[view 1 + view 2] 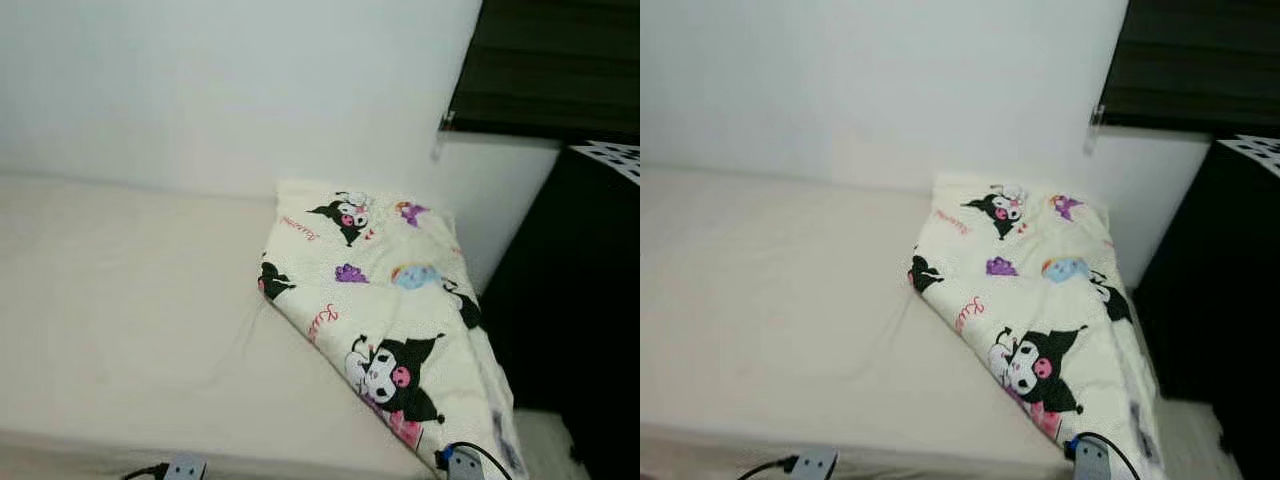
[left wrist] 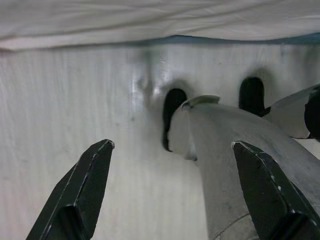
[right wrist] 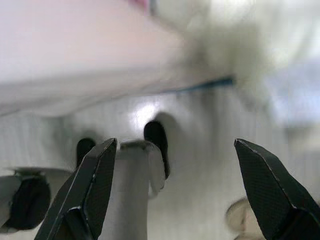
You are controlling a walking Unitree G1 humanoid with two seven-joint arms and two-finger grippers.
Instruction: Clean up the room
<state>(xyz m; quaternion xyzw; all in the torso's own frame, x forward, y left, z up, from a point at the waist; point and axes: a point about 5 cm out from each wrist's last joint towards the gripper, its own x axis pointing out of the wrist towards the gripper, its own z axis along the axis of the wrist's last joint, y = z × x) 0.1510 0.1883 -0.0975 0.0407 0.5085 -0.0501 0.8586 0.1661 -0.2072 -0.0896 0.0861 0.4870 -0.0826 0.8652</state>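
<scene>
Folded cartoon-print blanket on bed

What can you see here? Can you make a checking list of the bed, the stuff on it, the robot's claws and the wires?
Surface: bed with a plain cream sheet, mostly bare, a few soft creases.
Job's things: cartoon-print blanket, folded over in a heap on the bed's right end, against the wall.
Clutter: nothing seen.
Claws: left claw open, holding nothing, hanging low by the bed's side; right claw open, holding nothing, also low by the bed's side.
Cables: a black cable loops at the right wrist at the bottom edge; another black cable at the left wrist.
Surroundings: white wall behind the bed; dark window blind at upper right; black furniture to the right of the bed.
</scene>
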